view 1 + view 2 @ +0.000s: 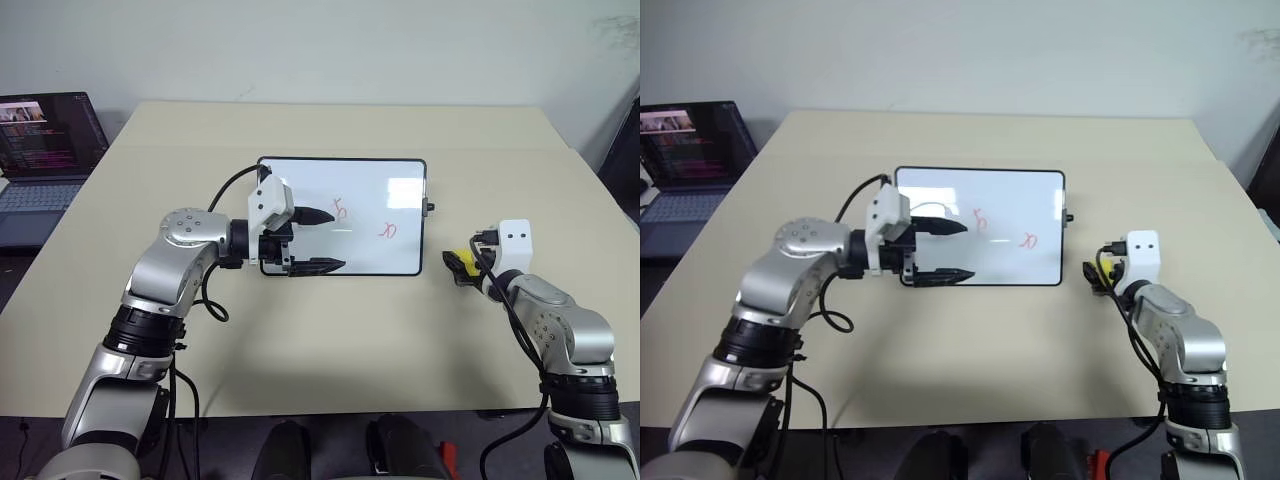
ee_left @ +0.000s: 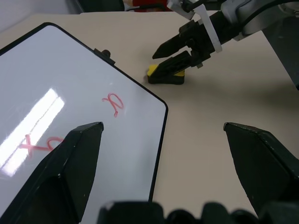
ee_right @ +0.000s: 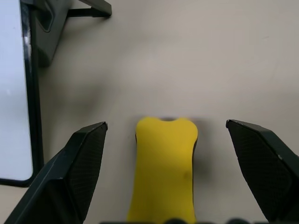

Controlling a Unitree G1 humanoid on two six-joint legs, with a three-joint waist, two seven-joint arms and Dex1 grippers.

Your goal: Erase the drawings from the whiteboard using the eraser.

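The whiteboard (image 1: pixel 375 185) lies flat mid-table with red drawings (image 1: pixel 340 210) (image 1: pixel 386 230) on its right half. My left gripper (image 1: pixel 338 240) is open and points right along the board's near edge, one finger over the board and the other at its frame. The yellow eraser (image 3: pixel 166 168) lies on the table just right of the whiteboard's near right corner. My right gripper (image 3: pixel 166 125) is open and low over it, a finger on each side of the eraser. In the left wrist view, the right gripper's fingers (image 2: pixel 175 44) hover at the eraser (image 2: pixel 167 76).
An open laptop (image 1: pixel 45 150) sits at the table's far left. A black knob (image 1: pixel 430 208) sticks out of the board's right side. A black cable (image 1: pixel 225 190) loops off my left arm. Bare tabletop (image 1: pixel 350 350) extends between the board and the near edge.
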